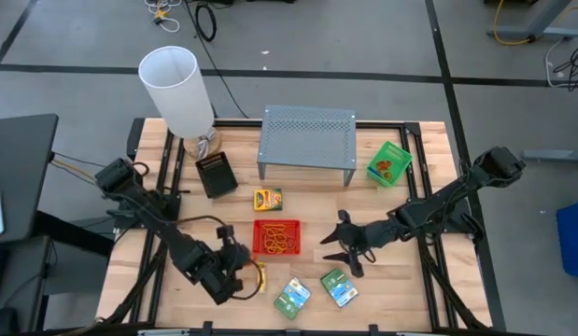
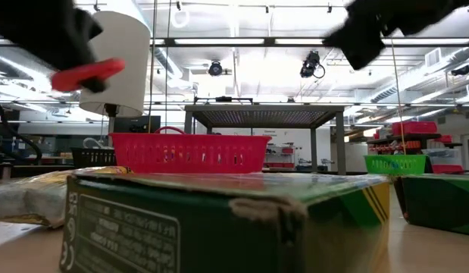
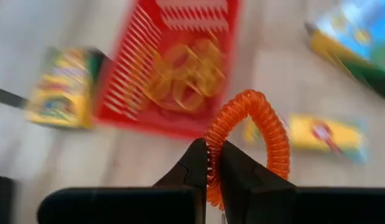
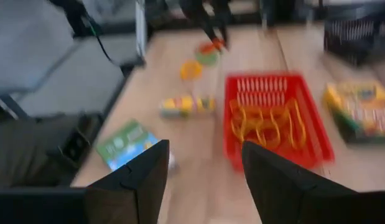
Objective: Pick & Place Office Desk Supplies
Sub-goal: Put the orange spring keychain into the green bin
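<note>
Nearest the low cam: a green-blue packet (image 2: 219, 220) fills the foreground, w/ a second one (image 2: 439, 201) at the side. Only this view shows the red mesh tray (image 2: 190, 152) edge-on, the green mesh tray (image 2: 395, 164) beyond, and an orange coil band (image 2: 89, 74) hanging in the air under a dark arm.

Left wrist cam shows what the overhead can't: left gripper (image 3: 214, 163) clenched on the orange coil band (image 3: 248, 140), fingers (image 3: 192, 168) pinching one side of the loop, the rest curling free above them. Behind it the red tray (image 3: 173, 68) w/ yellow-orange rubber bands (image 3: 183, 71) inside, and the crayon box (image 3: 61, 87) beside the tray.

Overhead: left gripper (image 1: 244, 273) sits near the table's front edge, just beside the red tray's (image 1: 277, 238) front-left corner. Right gripper (image 1: 343, 247) is right of the tray, fingers spread, nothing in them; right wrist cam confirms, both fingers (image 4: 133, 180) wide apart w/ bare table between.

Count, overhead: 2 mesh trays (red mid-table, green (image 1: 389, 163) at back right w/ sth small inside), 2 packets (image 1: 292, 298) (image 1: 339, 287) at front, 1 crayon box (image 1: 268, 199) just behind the red tray, 1 black box (image 1: 217, 175) at back left. Right wrist cam adds small bits on the table left of the red tray: a yellow ring (image 4: 191, 70) and a yellow pack (image 4: 186, 104).
</note>
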